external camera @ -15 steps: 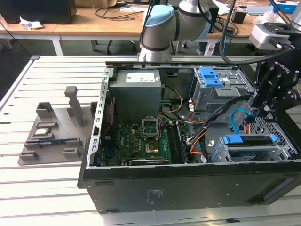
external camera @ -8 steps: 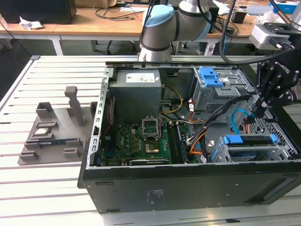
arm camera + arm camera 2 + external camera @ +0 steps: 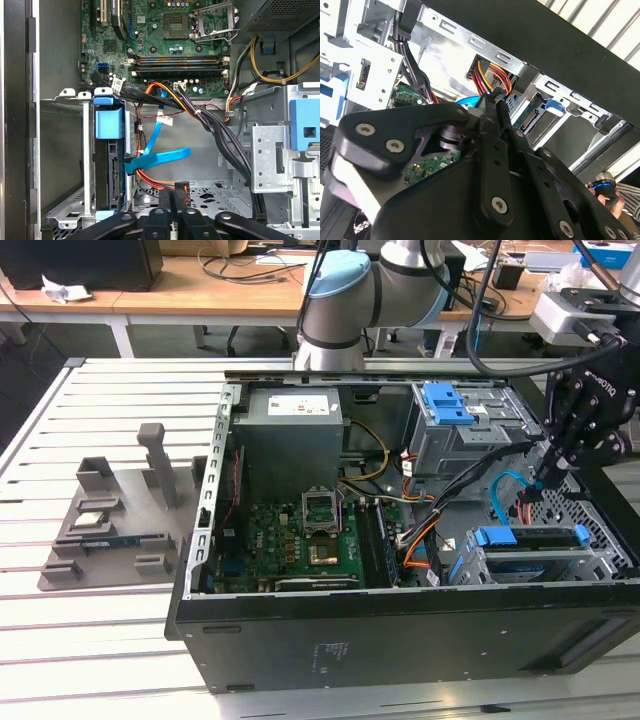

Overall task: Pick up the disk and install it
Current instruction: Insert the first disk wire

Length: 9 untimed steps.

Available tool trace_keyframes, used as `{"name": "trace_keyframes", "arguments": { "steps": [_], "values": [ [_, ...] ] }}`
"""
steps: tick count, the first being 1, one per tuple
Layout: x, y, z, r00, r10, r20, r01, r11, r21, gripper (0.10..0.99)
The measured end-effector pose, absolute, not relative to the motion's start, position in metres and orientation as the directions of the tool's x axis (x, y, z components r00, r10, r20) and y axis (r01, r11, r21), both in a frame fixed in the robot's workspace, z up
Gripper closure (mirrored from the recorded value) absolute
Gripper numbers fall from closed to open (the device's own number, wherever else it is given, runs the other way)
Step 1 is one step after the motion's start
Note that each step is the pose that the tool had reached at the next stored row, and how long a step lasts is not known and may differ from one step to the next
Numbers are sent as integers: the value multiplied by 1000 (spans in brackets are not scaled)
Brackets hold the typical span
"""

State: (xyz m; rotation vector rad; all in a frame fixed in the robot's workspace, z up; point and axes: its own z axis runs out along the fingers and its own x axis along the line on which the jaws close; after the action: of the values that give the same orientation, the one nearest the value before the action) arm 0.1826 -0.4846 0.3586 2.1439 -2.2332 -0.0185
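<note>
Grey slatted worktop (image 3: pixel 60 640): item list, running from the exterior view's left to its right.

1. Fixture tray (image 3: pixel 110 530), grey, toward the worktop's left edge, holding small parts; well apart from the case.
2. Case (image 3: pixel 400 650), black, open-topped, occupying the worktop's middle and right. Contents: power supply (image 3: pixel 293 435) at the far edge; motherboard (image 3: pixel 300 540) below it; drive bay (image 3: pixel 460 440) with a lone blue bracket (image 3: pixel 447 402) on top.
3. Disk (image 3: pixel 528 540), blue-railed, seated edge-up in the lower cage at the case's near right corner. In the first wrist view its blue tab (image 3: pixel 109 124) stands in the cage, with a blue data cable (image 3: pixel 160 159) running from its side.
4. Gripper (image 3: pixel 548 475), black, hanging inside the case near its right edge, just above the cable bundle and near the disk. Fingers (image 3: pixel 172 200) pressed together, nothing held between them, as both wrist views show.

Risks, as judged: closed fingertips sit close to the orange and black wiring (image 3: pixel 170 100); any descent could snag or unplug a lead. The blue cable lying beside the disk could be pinched against the cage.
</note>
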Motion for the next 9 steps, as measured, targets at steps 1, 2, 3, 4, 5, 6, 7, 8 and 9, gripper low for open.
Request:
{"name": "trace_keyframes", "arguments": {
  "steps": [1,2,3,4,5,6,7,8,9],
  "values": [
    [183,-485,359,-40,-999,25,-998,41,40,914],
    [183,-485,359,-40,-999,25,-998,41,40,847],
    [183,-485,359,-40,-999,25,-998,41,40,847],
    [183,-485,359,-40,-999,25,-998,41,40,847],
    [183,-483,359,-40,-999,26,-998,42,40,847],
    [182,-482,360,-41,-999,29,-998,42,40,847],
    [183,-482,361,-40,-999,31,-998,42,40,847],
    [183,-481,362,-40,-999,34,-998,42,40,847],
    [183,-481,363,-40,-999,35,-998,42,40,847]
  ]
}}
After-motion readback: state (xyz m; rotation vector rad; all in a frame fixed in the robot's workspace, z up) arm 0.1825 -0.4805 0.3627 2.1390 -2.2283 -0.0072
